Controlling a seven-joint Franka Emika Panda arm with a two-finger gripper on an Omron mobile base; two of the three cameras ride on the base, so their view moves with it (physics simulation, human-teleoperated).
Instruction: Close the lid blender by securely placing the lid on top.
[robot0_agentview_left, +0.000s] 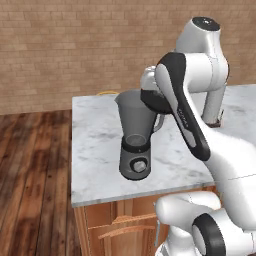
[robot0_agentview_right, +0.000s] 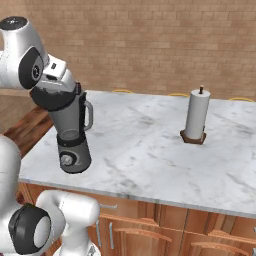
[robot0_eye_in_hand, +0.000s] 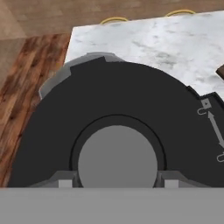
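Gripping the lid (robot0_eye_in_hand: 109, 105) by its raised centre cap (robot0_eye_in_hand: 117, 157), the gripper (robot0_eye_in_hand: 117, 183) has one finger tip on each side of the cap, closed against it. In the hand view the black disc spreads wide beneath the hand, and a grey arc of the jar's rim (robot0_eye_in_hand: 57, 76) peeks out past its upper left edge, so the disc sits a little off to one side of the rim.

From the left base view the lid (robot0_agentview_left: 159, 102) hangs at the end of the arm, tilted, at the right side of the jar's open mouth and level with its top; whether it touches the rim cannot be told. In the right base view the lid (robot0_agentview_right: 52, 97) covers the top of the jar.

The blender (robot0_agentview_left: 135, 135) stands upright near the front left corner of the marble counter (robot0_agentview_left: 100, 165), handle to the right and knob (robot0_agentview_left: 138, 164) facing the front edge. Well apart, further right along the counter, a white paper towel roll (robot0_agentview_right: 196, 117) stands on a brown base. Wood drawers (robot0_agentview_right: 145, 230) run under the counter, with wooden floor (robot0_agentview_left: 30, 165) to the left and a brick wall (robot0_agentview_right: 150, 40) behind
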